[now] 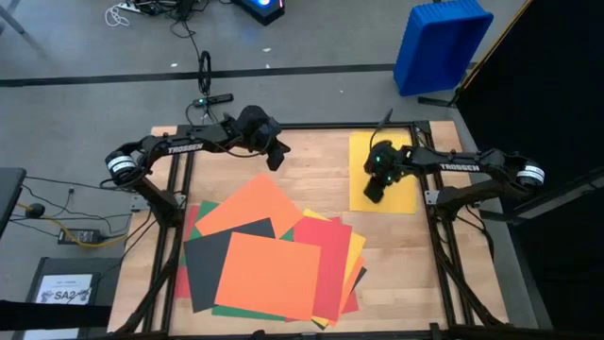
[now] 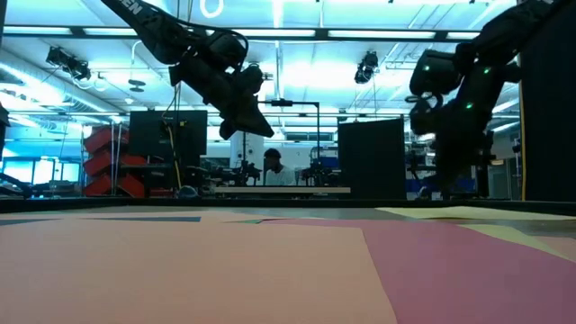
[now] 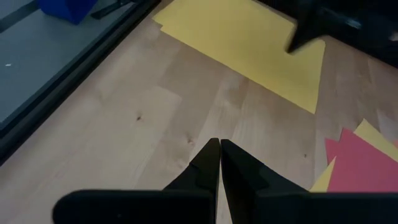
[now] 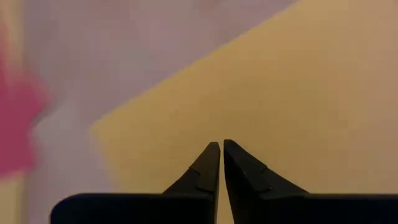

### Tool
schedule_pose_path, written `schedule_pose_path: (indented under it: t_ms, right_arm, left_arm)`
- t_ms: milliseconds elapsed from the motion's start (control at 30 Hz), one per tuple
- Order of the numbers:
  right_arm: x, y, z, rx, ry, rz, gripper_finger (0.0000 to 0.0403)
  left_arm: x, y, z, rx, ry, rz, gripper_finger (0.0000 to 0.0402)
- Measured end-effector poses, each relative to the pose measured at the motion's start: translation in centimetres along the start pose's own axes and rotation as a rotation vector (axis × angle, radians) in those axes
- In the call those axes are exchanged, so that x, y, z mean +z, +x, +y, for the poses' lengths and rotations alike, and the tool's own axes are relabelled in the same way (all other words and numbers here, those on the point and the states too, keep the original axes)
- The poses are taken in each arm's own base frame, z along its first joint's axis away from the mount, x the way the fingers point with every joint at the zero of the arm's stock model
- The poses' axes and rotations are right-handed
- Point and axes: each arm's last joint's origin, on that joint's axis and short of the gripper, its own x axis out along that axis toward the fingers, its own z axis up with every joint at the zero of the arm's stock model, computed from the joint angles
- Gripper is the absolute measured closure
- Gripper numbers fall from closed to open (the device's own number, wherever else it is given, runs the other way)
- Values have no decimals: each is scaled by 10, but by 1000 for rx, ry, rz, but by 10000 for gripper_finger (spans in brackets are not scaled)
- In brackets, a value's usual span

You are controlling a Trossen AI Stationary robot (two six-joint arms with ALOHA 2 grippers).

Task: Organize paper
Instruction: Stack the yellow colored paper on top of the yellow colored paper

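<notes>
Your right gripper (image 1: 374, 195) is pinched closed with nothing between its fingers; in its wrist view the two dark tips (image 4: 210, 155) meet over plain yellow. It hangs low over overlapping yellow sheets (image 1: 402, 194) that lie flat by themselves at the far right of the table (image 1: 321, 165), close to the right frame rail (the tips do not touch the sheets).

Your left gripper (image 1: 276, 158) is also closed and empty, its fingers (image 3: 209, 163) pressed together. It hovers above bare wood at the far left-centre of the table, well clear of the surface in the low view (image 2: 256, 126), pointed toward the yellow sheets (image 3: 249, 43).

Between and in front of the arms you have the pile (image 1: 274, 260): overlapping sheets fanned loosely across the near half of the table. An orange sheet (image 1: 267, 274) sits on top at the near side, another orange one (image 1: 250, 206) lies tilted behind it, a black sheet (image 1: 209, 260) shows between them on the left, red (image 1: 326, 250) spreads to the right, with yellow and green edges poking out underneath. The pile is apart from the overlapping yellow sheets.

Off the table, a blue bin (image 1: 440, 44) stands on the floor beyond the far right corner, and a small white printed sheet (image 1: 66, 288) lies on the floor at the near left.
</notes>
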Motion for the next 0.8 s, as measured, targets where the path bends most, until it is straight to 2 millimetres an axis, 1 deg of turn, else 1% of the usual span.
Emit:
schedule_pose_path:
  t_ms: [100, 200, 267, 400, 467, 533, 667, 800]
  right_arm:
    - [-14, 2, 16, 25, -66, 128, 403]
    - [-17, 4, 33, 64, -129, 135, 403]
    - [-21, 5, 41, 71, -105, 165, 403]
    - [-25, 5, 48, 94, 24, 193, 403]
    - [-27, 4, 54, 133, 47, 212, 403]
    - [-32, 4, 59, 133, 51, 248, 403]
    - [-45, 4, 62, 70, 107, 365, 403]
    - [-54, 3, 58, -22, 200, 465, 403]
  left_arm:
    - [0, 0, 0, 0, 12, 0, 402]
    - [0, 0, 0, -1, 17, 1, 402]
    - [0, 0, 0, -1, 17, 3, 402]
    - [0, 0, 0, -2, 17, 3, 402]
    - [0, 0, 0, -3, 19, -1, 402]
    - [1, 0, 0, -6, 21, -6, 402]
    - [1, 0, 0, -6, 20, -4, 402]
    - [1, 0, 0, -6, 21, -7, 402]
